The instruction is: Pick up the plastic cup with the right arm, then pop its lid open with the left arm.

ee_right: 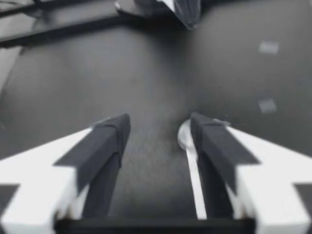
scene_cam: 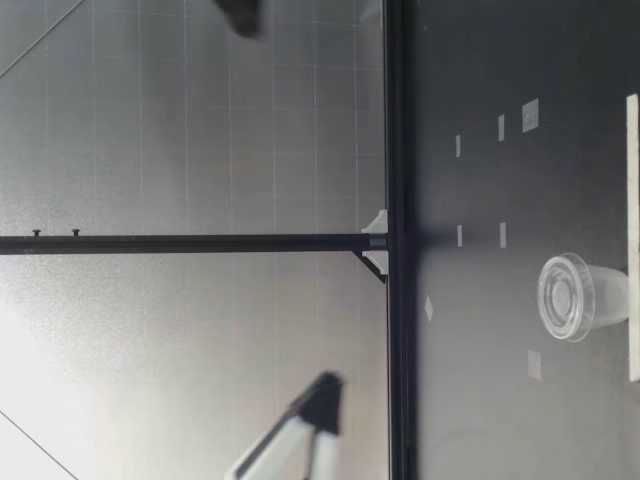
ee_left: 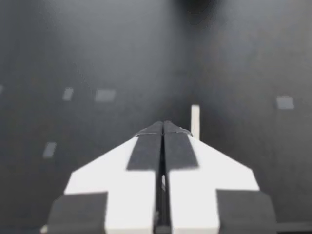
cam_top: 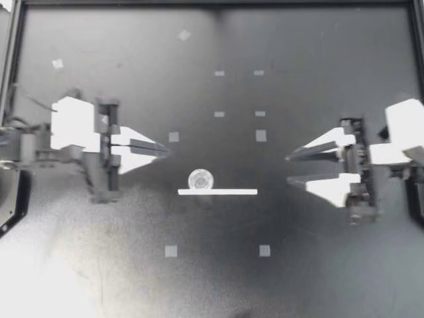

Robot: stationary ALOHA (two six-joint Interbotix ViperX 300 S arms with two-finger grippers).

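A small clear plastic cup (cam_top: 201,179) stands upright mid-table, just behind a thin white strip (cam_top: 217,192) that lies flat. My left gripper (cam_top: 164,151) is shut with nothing in it, a short way left of the cup and apart from it. On the other side, my right gripper (cam_top: 289,169) is open and empty, its tips pointing toward the strip's right end. The low view has the cup (scene_cam: 580,297) behind the strip (scene_cam: 632,240). In the right wrist view the cup (ee_right: 183,134) peeks from behind one finger. The left wrist view shows closed fingers (ee_left: 146,151) and the strip (ee_left: 195,122) ahead.
Several small grey tape squares (cam_top: 261,135) mark the dark table. A black frame (cam_top: 212,3) runs along the far edge and both sides. In the low view my left gripper (scene_cam: 315,420) hangs above the table.
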